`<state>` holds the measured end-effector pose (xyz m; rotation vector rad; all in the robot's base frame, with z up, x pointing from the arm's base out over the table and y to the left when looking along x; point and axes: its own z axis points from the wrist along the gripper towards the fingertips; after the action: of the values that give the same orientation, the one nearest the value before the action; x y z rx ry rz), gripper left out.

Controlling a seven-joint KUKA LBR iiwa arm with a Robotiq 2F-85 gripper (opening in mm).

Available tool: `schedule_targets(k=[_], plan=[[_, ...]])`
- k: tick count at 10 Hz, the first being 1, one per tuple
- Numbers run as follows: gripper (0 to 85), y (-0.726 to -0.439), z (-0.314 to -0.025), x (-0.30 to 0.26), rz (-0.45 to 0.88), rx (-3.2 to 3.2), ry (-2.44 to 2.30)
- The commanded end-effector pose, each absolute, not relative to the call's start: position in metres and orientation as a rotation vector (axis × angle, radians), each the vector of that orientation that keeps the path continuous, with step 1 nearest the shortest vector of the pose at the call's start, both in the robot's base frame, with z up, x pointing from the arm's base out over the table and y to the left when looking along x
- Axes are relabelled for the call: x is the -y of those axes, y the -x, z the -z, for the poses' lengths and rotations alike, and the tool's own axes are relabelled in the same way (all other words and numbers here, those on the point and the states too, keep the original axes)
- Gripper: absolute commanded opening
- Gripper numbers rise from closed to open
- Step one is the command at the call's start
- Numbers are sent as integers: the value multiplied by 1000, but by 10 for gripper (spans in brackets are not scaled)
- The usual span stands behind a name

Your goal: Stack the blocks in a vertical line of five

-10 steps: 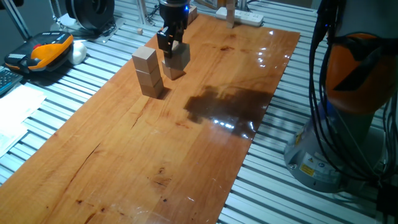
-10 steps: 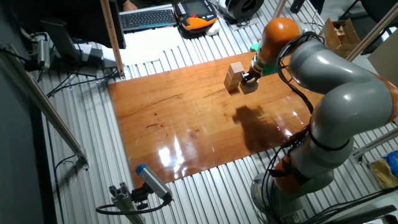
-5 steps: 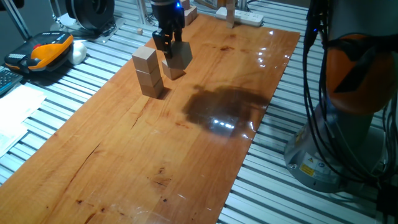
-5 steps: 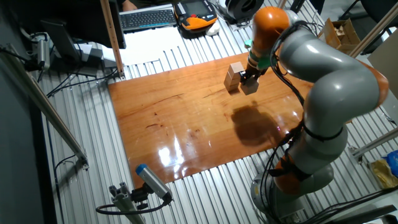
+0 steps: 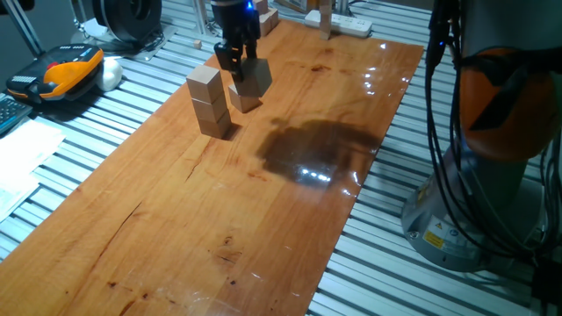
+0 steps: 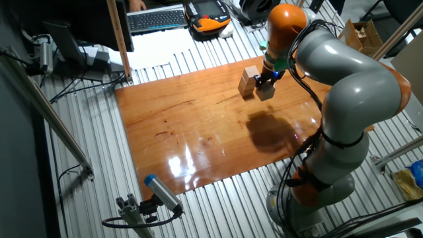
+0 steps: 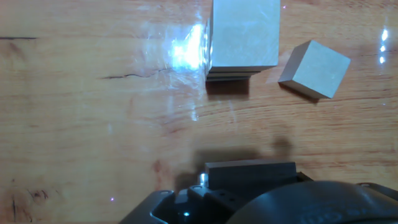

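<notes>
A stack of three tan blocks (image 5: 209, 104) stands on the wooden board, and the hand view shows it from above (image 7: 244, 34). Just right of the stack my gripper (image 5: 239, 63) is shut on a fourth block (image 5: 255, 77), held well above the board. In the hand view only the top edge of that held block (image 7: 250, 168) shows, at the bottom. Another loose block (image 5: 245, 99) lies on the board beneath the held one and appears tilted beside the stack (image 7: 314, 60). In the other fixed view the gripper (image 6: 265, 82) sits right beside the stack (image 6: 248, 79).
The wooden board (image 5: 263, 202) lies on a slatted metal table. A white power strip (image 5: 341, 21) lies at its far end. An orange-black device (image 5: 61, 70) and papers (image 5: 22, 158) are to the left. The robot base (image 5: 492, 167) stands right of the board.
The gripper has turned slightly in place with the block in it, and the arm has shifted a little. The stack and loose block have not moved.
</notes>
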<state>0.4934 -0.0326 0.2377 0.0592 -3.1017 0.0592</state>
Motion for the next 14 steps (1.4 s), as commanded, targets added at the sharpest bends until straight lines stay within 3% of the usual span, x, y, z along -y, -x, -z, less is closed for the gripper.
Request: schedule_targets(k=[1,6,14], plan=[[0,-494,-238,33,-56,3104,-57],[0,-503,-251,31,-36,3111,-37],[0,-543,-255,34,-41,3141,-30]])
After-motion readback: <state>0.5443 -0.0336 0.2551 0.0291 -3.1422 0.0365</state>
